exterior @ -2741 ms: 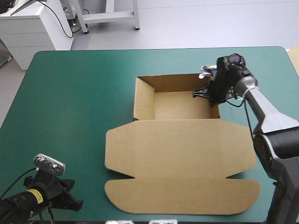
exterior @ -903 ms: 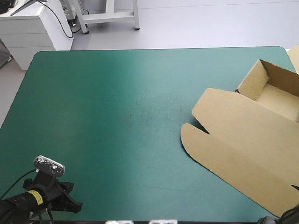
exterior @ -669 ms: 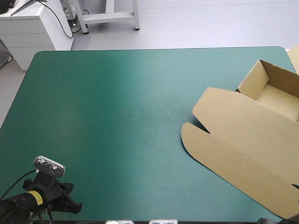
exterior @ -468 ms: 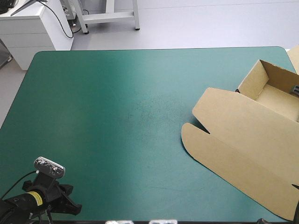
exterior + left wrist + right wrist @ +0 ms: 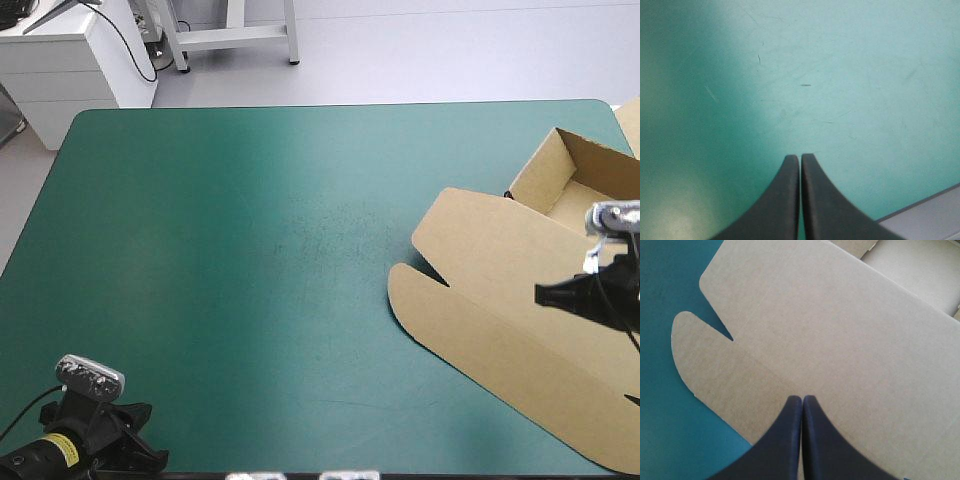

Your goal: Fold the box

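At the right gripper (image 5: 801, 407), the black fingers (image 5: 782, 445) are pressed together into one pointed arch, and nothing is pinched between them. Directly under and ahead of them the brown box (image 5: 840, 330) is spread. Its flat lid (image 5: 490, 260) is seen beneath the tips, the rounded tuck flap (image 5: 700, 355) lies to one side, and a corner of the raised tray (image 5: 920, 265) shows farther ahead. The tips do not touch the board. The tray's walls are judged already raised and tucked, so the lid is taken to be the step in hand. The next move would call for the tips to be set on the crease between lid and flap, without the sheet being slid across the teal-green cover (image 5: 250, 250). Far off to that gripper's left, the left gripper (image 5: 800, 165) is closed tip to tip over bare cover, empty. The box's right side is cut off in the high view, and most of the right arm is out of sight.
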You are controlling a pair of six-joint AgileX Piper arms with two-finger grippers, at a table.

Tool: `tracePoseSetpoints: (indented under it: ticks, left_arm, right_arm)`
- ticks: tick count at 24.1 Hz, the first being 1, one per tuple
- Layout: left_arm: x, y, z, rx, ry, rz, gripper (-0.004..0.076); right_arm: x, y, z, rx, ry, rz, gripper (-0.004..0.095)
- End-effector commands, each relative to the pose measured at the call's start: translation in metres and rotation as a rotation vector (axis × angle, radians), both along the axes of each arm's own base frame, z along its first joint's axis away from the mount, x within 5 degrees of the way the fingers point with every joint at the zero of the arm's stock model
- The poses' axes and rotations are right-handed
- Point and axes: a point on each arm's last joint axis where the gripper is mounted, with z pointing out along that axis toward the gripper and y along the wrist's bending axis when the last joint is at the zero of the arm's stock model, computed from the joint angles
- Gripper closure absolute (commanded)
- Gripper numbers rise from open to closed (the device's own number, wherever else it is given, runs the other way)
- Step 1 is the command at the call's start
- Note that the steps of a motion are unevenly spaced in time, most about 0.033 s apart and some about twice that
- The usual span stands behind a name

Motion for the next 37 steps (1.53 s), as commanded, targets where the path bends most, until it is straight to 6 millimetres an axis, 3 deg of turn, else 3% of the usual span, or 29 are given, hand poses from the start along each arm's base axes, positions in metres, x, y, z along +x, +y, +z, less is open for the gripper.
tracePoseSetpoints:
  ticks: [1, 12, 19, 24, 37]
  left_arm:
    - [-0.002, 0.000, 0.009, -0.088, -0.116, 0.027, 0.0731]
    - [-0.015, 0.005, 0.011, -0.118, -0.188, 0.025, 0.0731]
    - [-0.015, 0.005, 0.011, -0.117, -0.188, 0.023, 0.0731]
    - [-0.015, 0.005, 0.011, -0.117, -0.188, 0.023, 0.0731]
    - [-0.015, 0.005, 0.011, -0.117, -0.188, 0.023, 0.0731]
  right_arm:
    - [-0.029, 0.003, -0.006, -0.021, -0.055, 0.021, 0.0924]
    - [-0.076, 0.015, -0.067, -0.045, -0.163, 0.169, 0.0924]
    - [-0.081, 0.016, -0.100, -0.040, -0.285, 0.155, 0.0924]
    - [-0.080, 0.015, -0.127, -0.065, -0.218, 0.173, 0.0924]
    - [-0.080, 0.015, -0.127, -0.065, -0.220, 0.173, 0.0924]
